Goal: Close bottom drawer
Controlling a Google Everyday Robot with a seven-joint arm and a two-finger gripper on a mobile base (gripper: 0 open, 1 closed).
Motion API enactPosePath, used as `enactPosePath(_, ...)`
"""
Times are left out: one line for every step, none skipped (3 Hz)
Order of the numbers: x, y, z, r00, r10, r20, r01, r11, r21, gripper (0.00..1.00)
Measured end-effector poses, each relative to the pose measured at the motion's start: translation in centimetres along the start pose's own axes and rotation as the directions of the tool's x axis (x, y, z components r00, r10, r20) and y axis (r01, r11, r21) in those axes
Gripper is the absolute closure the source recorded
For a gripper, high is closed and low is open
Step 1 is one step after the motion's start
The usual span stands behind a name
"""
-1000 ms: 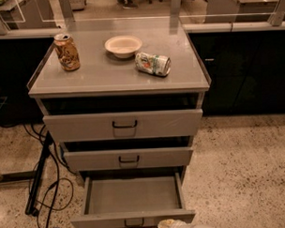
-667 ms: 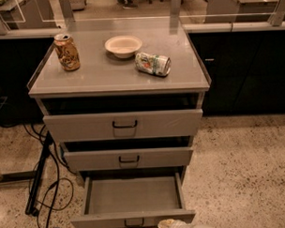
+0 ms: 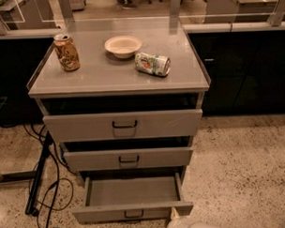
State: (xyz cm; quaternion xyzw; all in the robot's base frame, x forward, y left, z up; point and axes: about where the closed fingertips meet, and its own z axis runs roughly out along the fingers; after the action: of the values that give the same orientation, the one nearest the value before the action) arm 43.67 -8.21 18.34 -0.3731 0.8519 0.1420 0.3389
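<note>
The bottom drawer is the lowest of three grey drawers in a metal cabinet. It is pulled far out, its inside is empty, and its low front panel carries a small dark wire handle. My gripper shows only as a white rounded part at the bottom edge of the camera view. It sits just below the right part of the drawer's front panel, close to it. I cannot tell whether it touches the panel.
The middle drawer and the top drawer stand slightly out. On the cabinet top are an upright can, a white bowl and a can lying on its side. Black cables lie on the floor at left.
</note>
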Motion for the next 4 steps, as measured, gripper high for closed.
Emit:
enactPosePath(-1.7, -1.5, 1.8, 0.999, -0.05, 0.005, 0.05, 0.9987, 0.012, 0.19)
enactPosePath(-1.6, -1.5, 1.8, 0.999, -0.05, 0.005, 0.05, 0.9987, 0.012, 0.42)
enactPosePath(-4.2, -3.8, 4.6, 0.992, -0.123, 0.001, 0.123, 0.9918, 0.033, 0.66)
enactPosePath(-8.8, -9.1, 9.0, 0.974, -0.228, -0.007, 0.227, 0.9685, 0.102, 0.89)
